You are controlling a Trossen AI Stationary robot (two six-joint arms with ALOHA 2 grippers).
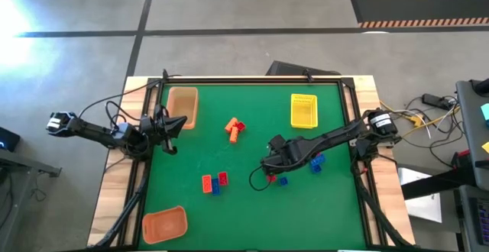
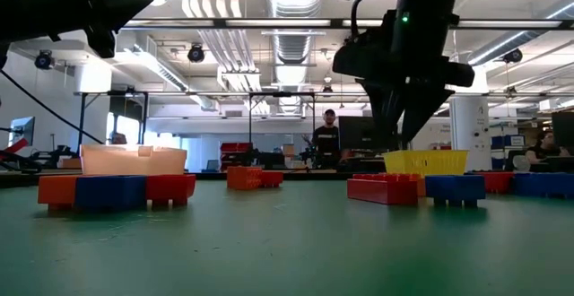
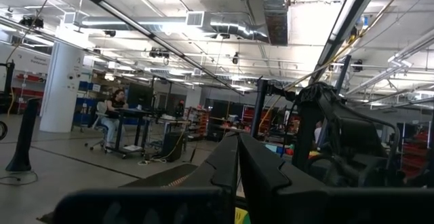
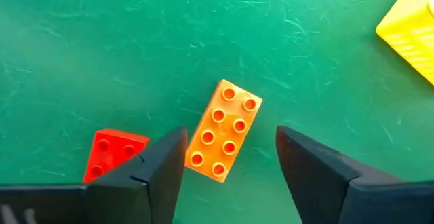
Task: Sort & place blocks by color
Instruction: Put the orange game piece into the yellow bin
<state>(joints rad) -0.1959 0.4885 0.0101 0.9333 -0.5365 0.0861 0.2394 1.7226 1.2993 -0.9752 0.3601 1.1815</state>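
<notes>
While the green table (image 1: 252, 214) spreads wide between its wooden borders, the trays keep to its margins: a tan tray (image 1: 182, 105) at the far left, a yellow tray (image 1: 303, 110) at the far right, an orange tray (image 1: 164, 224) at the near left corner. Open mat lies around the middle. At the left edge the left gripper (image 1: 170, 127) hangs raised, fingers pressed together. Over the right half the right gripper (image 4: 229, 157) stands with jaws apart, straddling an orange block (image 4: 224, 130) without touching it, a red block (image 4: 114, 153) just beside. Another red and blue cluster (image 1: 215, 182) sits centre-left, and blue blocks (image 1: 317, 163) lie near the right arm.
</notes>
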